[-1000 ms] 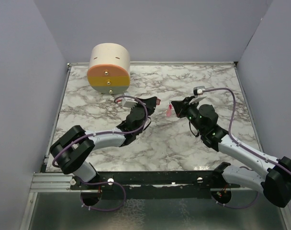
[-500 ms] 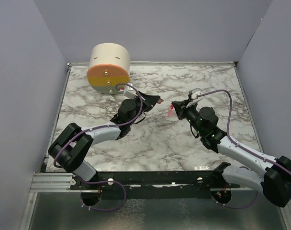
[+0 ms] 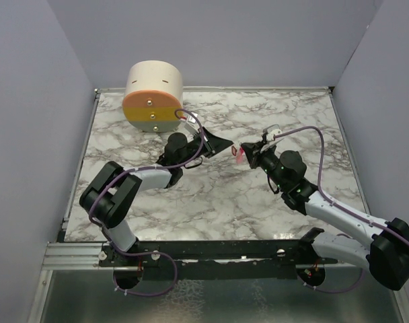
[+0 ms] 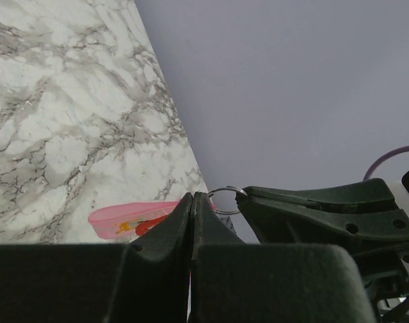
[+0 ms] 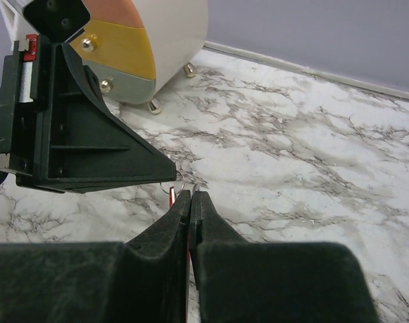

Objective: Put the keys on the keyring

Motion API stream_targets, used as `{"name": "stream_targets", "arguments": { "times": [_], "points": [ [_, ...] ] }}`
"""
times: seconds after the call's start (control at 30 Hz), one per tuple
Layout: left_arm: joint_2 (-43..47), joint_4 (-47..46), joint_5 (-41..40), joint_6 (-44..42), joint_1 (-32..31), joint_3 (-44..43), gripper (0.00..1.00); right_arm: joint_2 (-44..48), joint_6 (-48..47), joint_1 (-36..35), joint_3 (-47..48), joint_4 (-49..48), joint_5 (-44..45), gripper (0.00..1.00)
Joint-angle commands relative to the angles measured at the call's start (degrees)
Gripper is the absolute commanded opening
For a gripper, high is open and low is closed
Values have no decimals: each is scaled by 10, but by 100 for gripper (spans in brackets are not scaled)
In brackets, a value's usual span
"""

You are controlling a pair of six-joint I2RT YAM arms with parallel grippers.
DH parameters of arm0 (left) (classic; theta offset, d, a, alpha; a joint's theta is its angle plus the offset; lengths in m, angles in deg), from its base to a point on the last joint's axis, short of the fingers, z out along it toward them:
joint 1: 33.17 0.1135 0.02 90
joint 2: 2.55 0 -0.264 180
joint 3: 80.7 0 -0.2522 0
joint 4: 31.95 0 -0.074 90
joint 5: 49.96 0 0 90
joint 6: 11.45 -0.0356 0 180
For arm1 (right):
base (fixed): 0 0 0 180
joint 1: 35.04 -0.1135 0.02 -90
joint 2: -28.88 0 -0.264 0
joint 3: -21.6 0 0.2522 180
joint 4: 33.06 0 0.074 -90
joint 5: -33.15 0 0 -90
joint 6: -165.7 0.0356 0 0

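Note:
My left gripper [image 3: 228, 147] and right gripper [image 3: 246, 149] almost meet tip to tip above the middle of the marble table [image 3: 211, 202]. Both are shut. The keyring's thin metal ring [image 4: 226, 200] sits right between the two tips; it also shows in the right wrist view [image 5: 175, 182]. Its pink strip [image 3: 239, 157] hangs under the tips and shows in the left wrist view [image 4: 117, 219]. A red sliver shows in the gap of my left jaws and looks like the key. A red edge [image 5: 171, 196] runs into the right jaws. Both grips are partly hidden.
A cream cylinder with an orange and yellow face [image 3: 153, 96] stands at the back left, close behind the left arm; it also shows in the right wrist view [image 5: 144, 40]. Grey walls close the table on three sides.
My left gripper has swung slightly right. My right gripper has turned slightly. The gap between the tips has narrowed and they now almost touch at the ring.

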Motion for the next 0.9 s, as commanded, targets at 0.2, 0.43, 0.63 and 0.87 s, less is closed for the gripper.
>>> {"name": "stream_targets", "arguments": {
  "times": [0.2,0.43,0.63,0.87],
  "points": [
    [-64,-148,107,84,14,-27,0,-17,-10,-2,-5,-31,-20,1],
    [-66,-166,102,110,18,-24,0,-14,-9,-2,-12,-41,-9,1],
    [-56,-180,74,136,23,-2,0,-13,-2,-2,-37,-90,-7,1],
    [-47,-191,53,166,26,15,0,-17,10,-2,-76,-177,0,1]
  ]
}}
